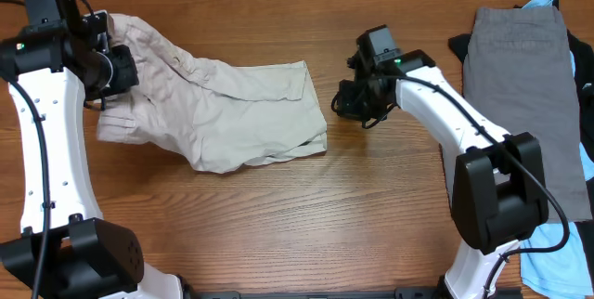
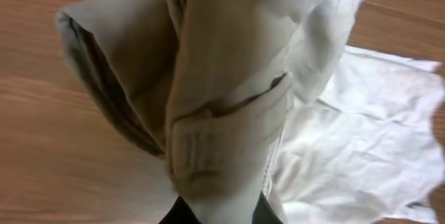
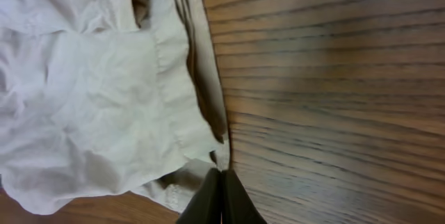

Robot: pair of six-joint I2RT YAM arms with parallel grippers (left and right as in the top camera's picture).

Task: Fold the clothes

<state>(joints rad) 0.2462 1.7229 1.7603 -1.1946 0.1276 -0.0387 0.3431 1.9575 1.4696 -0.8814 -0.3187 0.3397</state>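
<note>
Brown wood-grain table (image 1: 278,234) under beige shorts (image 1: 243,104); left fingers (image 2: 270,217) tight on them, right fingers (image 3: 207,200) together.

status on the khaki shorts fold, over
Left gripper shut on khaki shorts, waistband end lifted. Right gripper shut, empty, beside the hem. Grey shorts piled far right, nothing in the way.

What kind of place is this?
Probably a robot lab or workshop, not a home. A left arm and right arm work at a wooden table, with shorts and a pile of clothes on it.
</note>
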